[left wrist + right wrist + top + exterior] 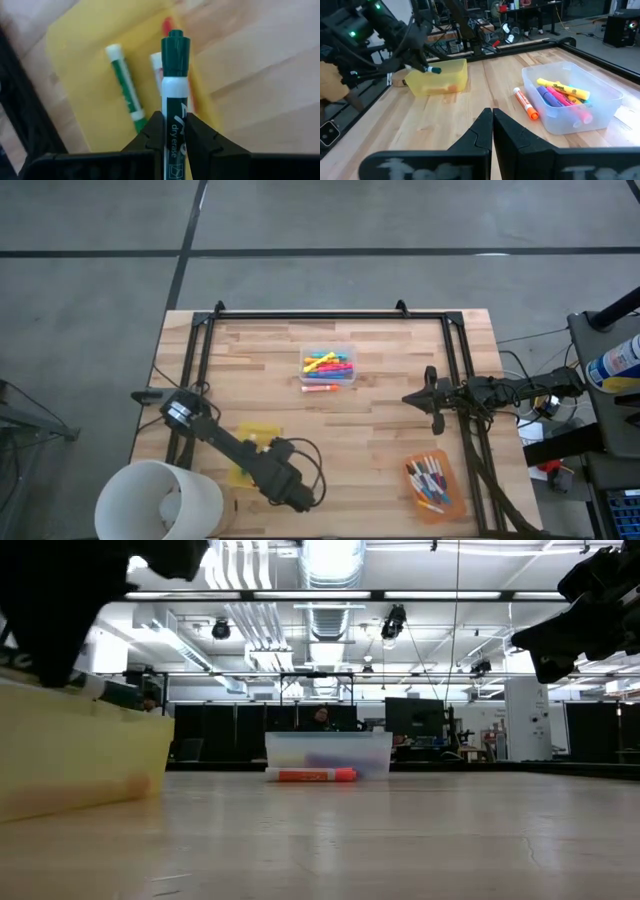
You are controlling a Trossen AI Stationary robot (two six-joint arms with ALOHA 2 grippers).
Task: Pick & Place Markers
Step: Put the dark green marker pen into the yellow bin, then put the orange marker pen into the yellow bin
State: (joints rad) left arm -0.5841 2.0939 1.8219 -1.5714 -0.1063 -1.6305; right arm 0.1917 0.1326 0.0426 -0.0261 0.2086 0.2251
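My left gripper [175, 125] is shut on a white dry-erase marker with a green cap [175, 45] and hovers over the yellow bin [258, 442], which holds a green-labelled marker [125, 85] and a red one [167, 25]. The right wrist view shows that gripper [422, 65] above the bin [440, 80]. My right gripper [430, 398] waits shut and empty near the table's right side. The clear bin [330, 365] holds several neon markers [562, 92]. An orange marker [320, 388] lies flat on the table beside it. My left gripper pinches the marker's white barrel at its green printed label [175, 127] between the two fingers. The marker lies across the fingers, with its capped end [434, 70] sticking out to one side of them. It comes from above, slanting down, and the marker is lifted clear above the yellow bin.
An orange bin [433, 485] with several white markers with coloured caps sits near the table's right near corner. A black frame [330, 315] runs along the far edge and both sides. A white round object [160, 500] shows at the near left corner. Bare wood lies mid-table.
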